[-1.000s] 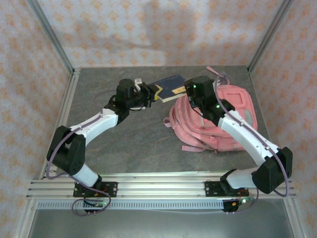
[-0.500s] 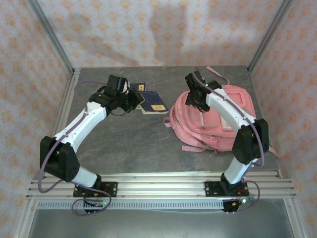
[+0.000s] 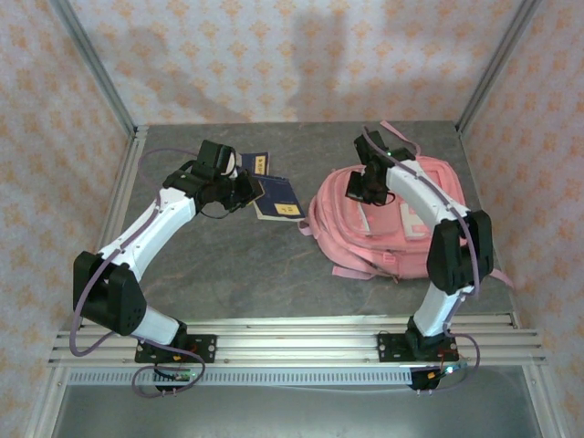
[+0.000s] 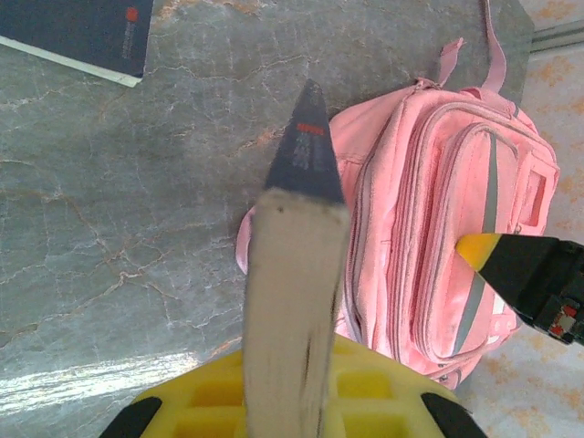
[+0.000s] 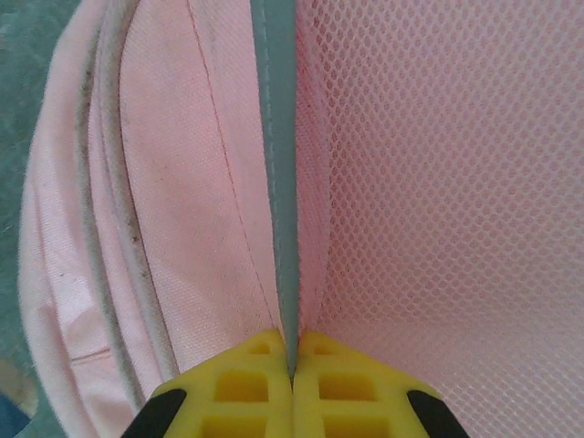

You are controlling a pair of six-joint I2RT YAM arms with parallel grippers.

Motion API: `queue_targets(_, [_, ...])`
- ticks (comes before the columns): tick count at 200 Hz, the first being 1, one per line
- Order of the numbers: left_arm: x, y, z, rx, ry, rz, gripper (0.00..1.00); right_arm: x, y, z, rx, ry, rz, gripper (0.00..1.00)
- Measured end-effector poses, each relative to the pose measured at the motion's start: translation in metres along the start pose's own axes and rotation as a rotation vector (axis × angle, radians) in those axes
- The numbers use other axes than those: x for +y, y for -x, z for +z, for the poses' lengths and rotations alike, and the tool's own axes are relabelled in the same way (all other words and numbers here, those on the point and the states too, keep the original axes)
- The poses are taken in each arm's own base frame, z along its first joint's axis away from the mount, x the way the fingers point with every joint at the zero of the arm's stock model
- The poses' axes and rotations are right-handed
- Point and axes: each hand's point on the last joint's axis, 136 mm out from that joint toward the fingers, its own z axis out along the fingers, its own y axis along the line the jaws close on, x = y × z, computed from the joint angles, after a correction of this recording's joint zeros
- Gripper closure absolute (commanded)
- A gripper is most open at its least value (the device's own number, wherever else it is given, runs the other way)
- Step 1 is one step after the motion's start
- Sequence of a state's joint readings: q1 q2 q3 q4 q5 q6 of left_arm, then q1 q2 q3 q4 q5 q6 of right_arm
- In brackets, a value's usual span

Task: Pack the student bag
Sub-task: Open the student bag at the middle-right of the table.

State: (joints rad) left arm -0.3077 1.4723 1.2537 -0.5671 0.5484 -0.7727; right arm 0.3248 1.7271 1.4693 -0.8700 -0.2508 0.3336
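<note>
The student bag (image 3: 401, 228), a big pink backpack, lies flat on the right half of the table. My right gripper (image 3: 363, 190) sits at its upper left part, shut on a grey-green trimmed fabric edge (image 5: 278, 182) between plain pink cloth and pink mesh. My left gripper (image 3: 246, 189) is shut on a dark blue book (image 3: 281, 199), held just left of the bag. In the left wrist view the book (image 4: 297, 265) stands edge-on between the yellow jaws, pages showing, with the bag (image 4: 429, 228) beyond it and the right gripper's yellow fingertip (image 4: 479, 248) over the bag.
A second dark blue book (image 3: 259, 164) lies on the grey table (image 3: 228, 265) behind the left gripper, also seen as the book (image 4: 82, 32) at top left. Metal posts and patterned walls close in the back and sides; the aluminium rail (image 3: 292, 342) runs along the near edge.
The left gripper carried the book back from beside the bag's top to lower on the left. The right gripper lowered and shut on the bag's edge; the bag shifted slightly.
</note>
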Motion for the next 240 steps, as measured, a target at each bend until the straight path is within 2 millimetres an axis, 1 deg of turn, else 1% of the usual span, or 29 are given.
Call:
queue_targets(10, [-0.001,-0.001,0.000,0.004,-0.006,0.006,1.00,0.003,-0.001,-0.009,-0.014,0.028,-0.007,1.00])
queue_targets(29, [-0.005,-0.002,0.000,0.016,-0.027,0.012,1.00,0.008,-0.001,-0.036,-0.057,0.096,-0.013,1.00])
queue_targets(53, [-0.014,-0.003,0.000,0.027,-0.073,0.021,1.00,0.011,0.001,-0.072,-0.122,0.185,-0.006,1.00])
queue_targets(69, [-0.022,-0.002,0.000,0.031,-0.112,0.022,1.00,0.011,0.001,-0.090,-0.157,0.242,0.008,1.00])
queue_targets(89, [-0.033,-0.001,0.001,0.035,-0.173,0.013,1.00,0.008,-0.003,-0.100,-0.167,0.297,0.033,1.00])
queue_targets(125, [-0.060,0.001,0.002,0.044,-0.330,-0.022,1.00,0.008,-0.004,-0.104,-0.162,0.357,0.063,1.00])
queue_targets(127, [-0.061,0.001,0.002,0.046,-0.341,-0.030,1.00,0.008,-0.004,-0.104,-0.162,0.358,0.064,0.98])
queue_targets(130, [-0.064,0.001,0.002,0.047,-0.355,-0.034,1.00,0.008,-0.004,-0.104,-0.161,0.360,0.064,0.93])
queue_targets(142, [-0.073,-0.002,0.006,0.064,-0.406,-0.055,1.00,0.008,-0.004,-0.104,-0.161,0.361,0.075,0.65])
queue_targets(145, [-0.075,-0.003,0.007,0.070,-0.417,-0.060,1.00,0.008,-0.003,-0.104,-0.162,0.360,0.073,0.60])
queue_targets(149, [-0.078,-0.005,0.009,0.076,-0.430,-0.067,1.00,0.008,-0.003,-0.105,-0.164,0.359,0.077,0.54])
queue_targets(157, [-0.084,-0.007,0.013,0.085,-0.453,-0.081,1.00,0.007,-0.001,-0.108,-0.174,0.349,0.075,0.46])
queue_targets(173, [-0.095,-0.008,0.019,0.094,-0.492,-0.105,1.00,0.008,0.006,-0.121,-0.219,0.308,0.052,0.40])
queue_targets(185, [-0.101,-0.006,0.020,0.093,-0.516,-0.118,1.00,0.013,0.013,-0.138,-0.269,0.277,0.012,0.36])
queue_targets(200, [-0.110,-0.007,0.018,0.097,-0.549,-0.124,1.00,0.029,0.020,-0.162,-0.329,0.276,-0.048,0.35])
queue_targets(213, [-0.119,-0.010,0.017,0.101,-0.577,-0.124,1.00,0.043,0.020,-0.174,-0.343,0.297,-0.084,0.35])
queue_targets(226, [-0.126,-0.011,0.018,0.108,-0.603,-0.126,1.00,0.050,0.018,-0.176,-0.333,0.305,-0.099,0.35])
queue_targets(240, [-0.130,-0.013,0.021,0.117,-0.618,-0.133,1.00,0.055,0.017,-0.166,-0.300,0.293,-0.104,0.35])
